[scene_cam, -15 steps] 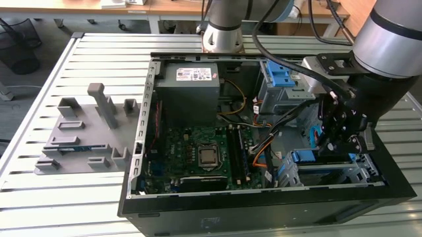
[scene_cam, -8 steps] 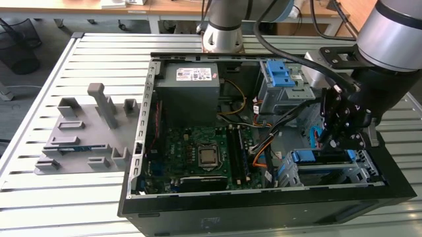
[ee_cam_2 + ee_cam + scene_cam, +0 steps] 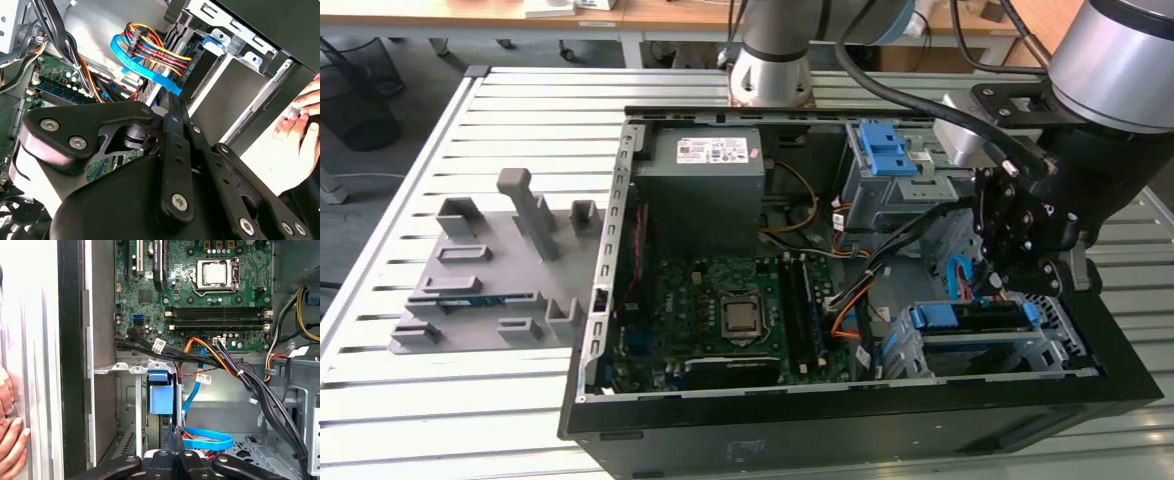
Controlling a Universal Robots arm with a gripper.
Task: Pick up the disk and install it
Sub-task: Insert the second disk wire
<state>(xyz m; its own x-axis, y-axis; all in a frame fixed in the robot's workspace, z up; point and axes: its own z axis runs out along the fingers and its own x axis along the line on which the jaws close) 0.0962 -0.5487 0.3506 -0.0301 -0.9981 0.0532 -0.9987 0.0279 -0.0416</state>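
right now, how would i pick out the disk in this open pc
In the exterior view, find the open black computer case and go to its corner at the view's lower right, past the green motherboard. Directly under the gripper, in the metal drive cage, lies the disk: a dark slab with blue carrier ends, unlike the big grey power-supply box.
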